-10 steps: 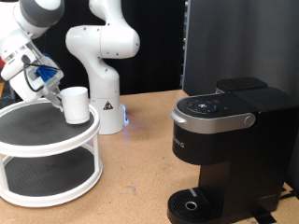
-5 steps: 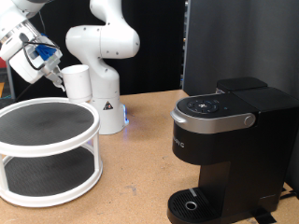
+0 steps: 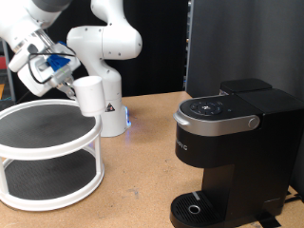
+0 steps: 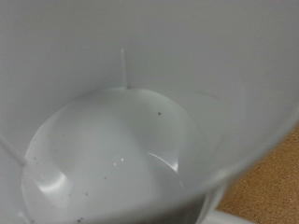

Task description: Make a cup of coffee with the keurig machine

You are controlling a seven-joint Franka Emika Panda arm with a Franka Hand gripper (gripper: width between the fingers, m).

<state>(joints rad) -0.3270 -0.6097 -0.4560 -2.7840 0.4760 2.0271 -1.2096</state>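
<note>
At the exterior view's left, a white two-tier round stand [image 3: 47, 157] with dark shelf tops sits near the bench's left edge. Above its rim the gripper [image 3: 68, 81] is clamped on the cup [image 3: 90, 95], which hangs in the air, clear of the top shelf and slightly tilted. The wrist view is filled by the cup's pale interior [image 4: 121, 140], with a sliver of wooden bench [image 4: 271, 187] at one corner. Towards the bench's right edge stands the keurig machine [image 3: 233, 152], lid down, its round drip base at the front edge.
</note>
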